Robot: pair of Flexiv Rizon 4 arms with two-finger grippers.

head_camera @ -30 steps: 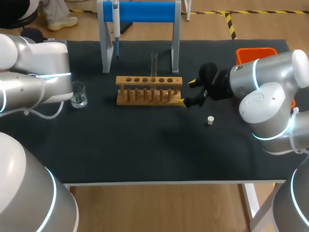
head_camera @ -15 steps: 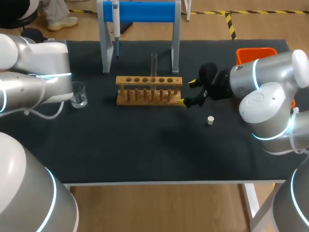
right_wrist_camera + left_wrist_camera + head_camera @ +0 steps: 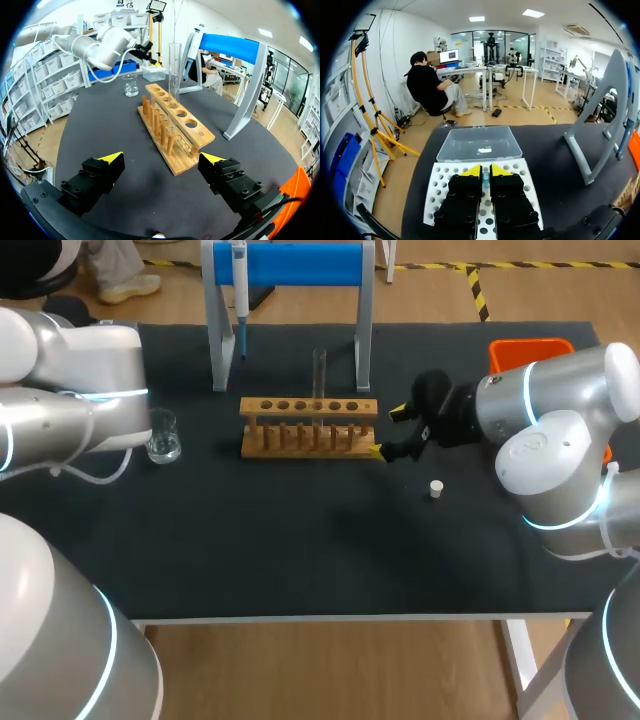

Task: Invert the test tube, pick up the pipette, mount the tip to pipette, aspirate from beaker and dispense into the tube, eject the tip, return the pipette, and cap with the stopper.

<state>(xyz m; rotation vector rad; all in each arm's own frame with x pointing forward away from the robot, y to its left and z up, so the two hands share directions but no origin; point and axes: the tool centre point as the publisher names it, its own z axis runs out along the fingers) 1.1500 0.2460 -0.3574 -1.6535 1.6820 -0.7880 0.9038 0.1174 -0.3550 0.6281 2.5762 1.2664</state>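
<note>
Black mat (image 3: 330,550) covers the table, wood floor around it. Wooden rack (image 3: 309,426) sits mid-table. Test tube (image 3: 320,372): clear glass, upright in one of the rack's middle holes. Blue-barred stand (image 3: 290,265) is behind the rack, pipette (image 3: 240,288) hanging on it. Beaker (image 3: 163,436) is well off the rack's left end, white stopper (image 3: 436,488) near its right end. Right gripper (image 3: 388,432) is just beside the rack's right end, spread wide, holding nothing. Left gripper (image 3: 485,172), far out on the rack's beaker side, hangs over a white tip tray (image 3: 440,187), closed to a thin slit; a small blue bit shows in the slit, can't tell if it's held.
</note>
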